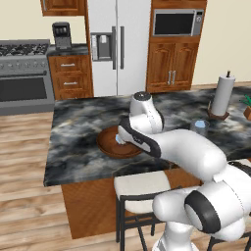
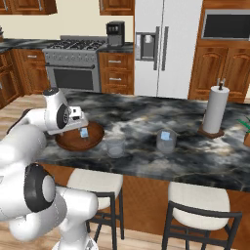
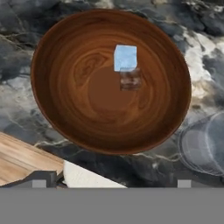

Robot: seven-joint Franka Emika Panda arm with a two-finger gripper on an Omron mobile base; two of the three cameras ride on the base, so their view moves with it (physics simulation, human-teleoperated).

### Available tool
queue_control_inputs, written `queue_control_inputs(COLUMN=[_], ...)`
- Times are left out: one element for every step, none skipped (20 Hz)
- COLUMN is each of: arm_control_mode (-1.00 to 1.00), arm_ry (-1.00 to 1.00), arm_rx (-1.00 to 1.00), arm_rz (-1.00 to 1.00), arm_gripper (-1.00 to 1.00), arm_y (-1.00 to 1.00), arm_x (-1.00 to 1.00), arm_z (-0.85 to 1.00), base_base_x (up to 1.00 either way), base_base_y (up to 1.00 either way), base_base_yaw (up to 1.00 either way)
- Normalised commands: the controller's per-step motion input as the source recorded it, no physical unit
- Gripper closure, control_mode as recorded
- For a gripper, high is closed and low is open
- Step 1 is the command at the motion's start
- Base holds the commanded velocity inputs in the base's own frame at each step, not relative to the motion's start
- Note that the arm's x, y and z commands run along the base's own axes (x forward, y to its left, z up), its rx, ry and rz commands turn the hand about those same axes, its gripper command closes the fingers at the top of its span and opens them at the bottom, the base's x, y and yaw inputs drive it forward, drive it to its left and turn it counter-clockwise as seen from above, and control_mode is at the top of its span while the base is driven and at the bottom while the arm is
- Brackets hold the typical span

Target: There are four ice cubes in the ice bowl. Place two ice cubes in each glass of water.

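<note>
2 ice cubes lie in the ice bowl [image 3: 65, 105], directly below the wide-open, empty gripper [image 3: 111, 181].

One pale-blue and one clear ice cube [image 3: 125, 57] lie inside the brown wooden ice bowl [image 3: 57, 100]; the far glass [image 2: 166, 140] seemingly holds another.

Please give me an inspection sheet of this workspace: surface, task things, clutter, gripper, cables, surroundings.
Surface: dark marbled counter.
Job's things: ice bowl holds two ice cubes; near glass looks empty; far glass holds pale-blue ice.
Clutter: paper-towel roll, plant.
Gripper: gripper open above the bowl, holding nothing.
Cables: nothing seen.
Surroundings: stools, fridge, stove, microwave.
</note>
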Motion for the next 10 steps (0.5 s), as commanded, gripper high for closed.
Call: queue_control_inputs(arm_control_mode=[-1.00,-1.00,-1.00,-1.00,-1.00,-1.00,-1.00,-1.00,-1.00,-1.00], arm_ry=[0.00,0.00,0.01,0.01,0.01,0.03,0.03,0.04,0.04,0.04], arm_rx=[0.00,0.00,0.00,0.00,0.00,0.00,0.00,0.00,0.00,0.00], arm_rz=[0.00,0.00,0.00,0.00,0.00,0.00,0.00,0.00,0.00,0.00], arm_gripper=[-1.00,-1.00,-1.00,-1.00,-1.00,-1.00,-1.00,-1.00,-1.00,-1.00], arm_y=[0.26,0.20,0.19,0.16,0.14,0.08,0.00,0.00,0.00,0.00], arm_x=[0.36,0.35,0.36,0.36,0.36,0.34,0.33,0.31,0.29,0.29], arm_z=[-0.24,-0.20,-0.20,-0.19,-0.17,-0.16,-0.14,-0.13,-0.12,-0.14], base_base_x=[0.00,0.00,0.00,0.00,0.00,0.00,0.00,0.00,0.00,0.00], base_base_y=[0.00,0.00,0.00,0.00,0.00,0.00,0.00,0.00,0.00,0.00], base_base_yaw=[0.00,0.00,0.00,0.00,0.00,0.00,0.00,0.00,0.00,0.00])
